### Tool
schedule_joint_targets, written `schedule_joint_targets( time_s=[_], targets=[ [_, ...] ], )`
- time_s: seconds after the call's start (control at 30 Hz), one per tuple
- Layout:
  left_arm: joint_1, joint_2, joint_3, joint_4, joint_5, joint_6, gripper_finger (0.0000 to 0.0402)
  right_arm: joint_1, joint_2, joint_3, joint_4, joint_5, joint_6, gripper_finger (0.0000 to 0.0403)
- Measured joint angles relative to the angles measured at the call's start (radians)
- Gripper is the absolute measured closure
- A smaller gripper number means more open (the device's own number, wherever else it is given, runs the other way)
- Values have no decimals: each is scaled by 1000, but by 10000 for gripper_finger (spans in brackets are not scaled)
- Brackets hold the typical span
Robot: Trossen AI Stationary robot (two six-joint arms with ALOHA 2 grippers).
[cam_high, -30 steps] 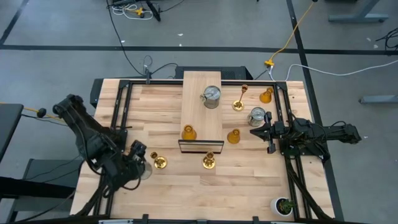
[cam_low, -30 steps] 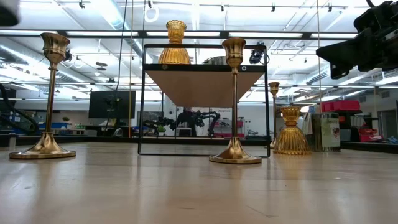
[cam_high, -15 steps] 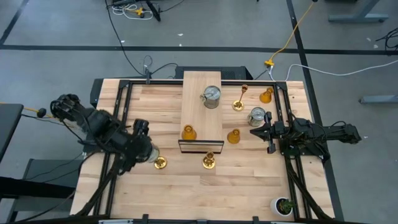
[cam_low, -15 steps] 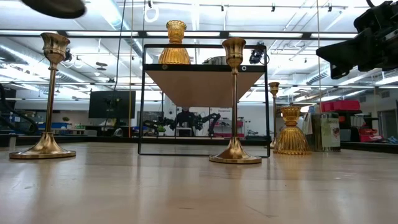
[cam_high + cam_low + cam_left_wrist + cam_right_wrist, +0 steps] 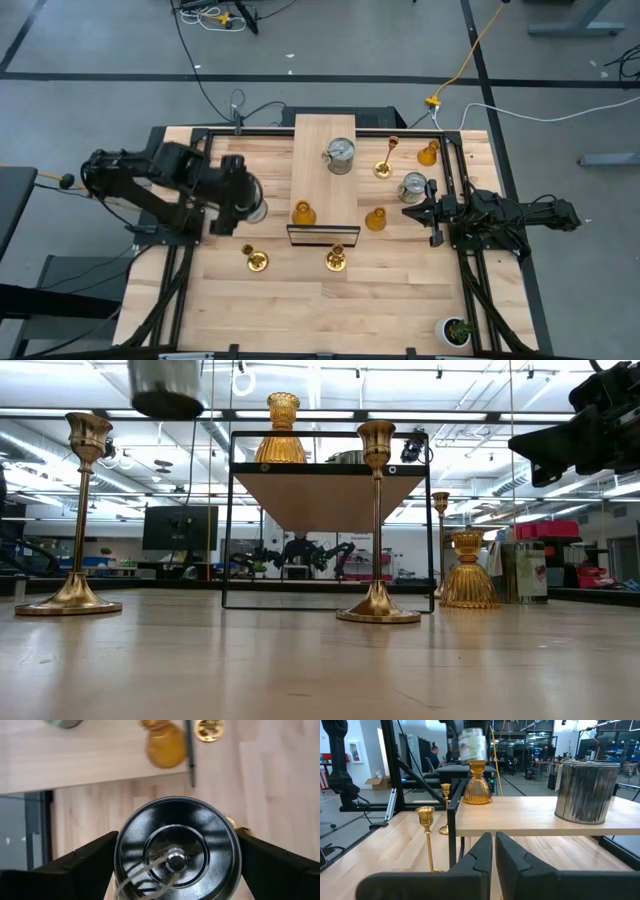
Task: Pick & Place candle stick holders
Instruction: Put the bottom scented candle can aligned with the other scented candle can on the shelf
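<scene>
My left hand has swung up from the desk's near-left corner, gripping a round silver metal can held aloft beside the raised wooden shelf, so placing it there looks next; my right hand waits shut at the right edge

We see open tabletop along the near edge, clear but for a potted plant at the near right corner. Two gold candlesticks stand just near of the raised shelf, narrowing passage there. On the shelf, a silver can and an amber holder leave bare wood between them. Right of the shelf, a candlestick, two amber holders and a can crowd the lane. Left of the shelf, the left gripper with its can fills the air.
</scene>
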Motion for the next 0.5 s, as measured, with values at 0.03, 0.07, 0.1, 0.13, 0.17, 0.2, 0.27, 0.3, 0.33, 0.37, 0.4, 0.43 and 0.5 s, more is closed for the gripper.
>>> schedule_joint_targets(
  time_s=[0.03,0.07,0.1,0.13,0.17,0.2,0.27,0.3,0.33,0.37,0.4,0.43,0.5],
  targets=[
    [26,0,0,1,-2,9,29,0,0,0,0,0,0,376],
    [52,0,0,4,-6,14,29,0,0,0,0,0,0,376],
    [80,0,0,9,-9,22,29,0,0,0,0,0,0,376],
    [107,0,0,16,-10,36,29,0,0,0,0,0,0,376],
    [133,0,0,29,-10,43,29,0,0,0,0,0,0,376],
    [159,0,0,51,-10,58,29,0,0,0,0,0,0,376],
    [203,0,0,105,-10,86,29,0,0,0,0,0,0,376],
    [224,0,0,130,-9,100,29,0,0,0,0,0,0,376],
    [244,0,0,151,-9,118,29,0,0,0,0,0,0,376],
    [262,0,0,171,-5,133,29,0,0,0,0,0,0,376],
    [282,0,0,188,4,144,29,0,0,0,0,0,0,376],
    [301,4,0,207,15,157,29,0,0,0,0,0,0,376],
    [336,15,0,247,32,169,29,0,0,0,0,0,0,376]
  ],
)
